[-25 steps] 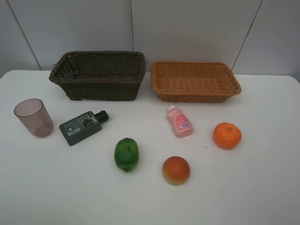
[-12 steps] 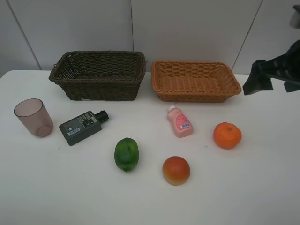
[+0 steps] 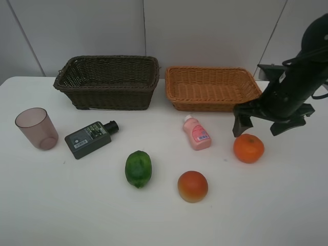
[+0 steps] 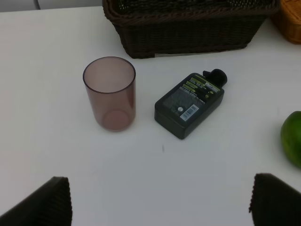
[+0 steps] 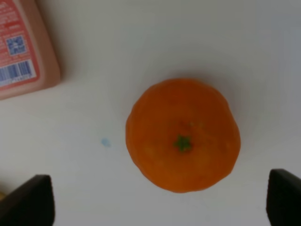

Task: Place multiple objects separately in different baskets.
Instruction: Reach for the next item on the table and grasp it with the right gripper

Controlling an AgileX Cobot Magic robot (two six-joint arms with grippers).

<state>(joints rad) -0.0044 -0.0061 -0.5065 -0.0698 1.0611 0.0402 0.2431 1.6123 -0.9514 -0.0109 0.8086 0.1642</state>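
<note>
The right arm [image 3: 300,77] has swung in from the right edge. The left claw [image 4: 160,202] waits spread near the cup [image 4: 109,92]; the right claw [image 3: 260,124], also spread, hangs over the tangerine [image 3: 248,148] on the desk [image 3: 287,205], likely to straddle it.

Two woven baskets are sitting at the far side of the desk [image 3: 77,210]: one dark-brown basket [image 3: 105,97] on the left and one orange-tan basket [image 3: 215,105] on the right. Six small items are lying nearer. Three are round fruits: one tangerine [image 3: 248,148], one green lime [image 3: 138,168] and one red-orange fruit [image 3: 192,186]. Two are bottles: one pink bottle [image 3: 197,133] and one dark-green bottle [image 3: 88,139] with a black cap. One is a mauve cup [image 3: 37,128].
</note>
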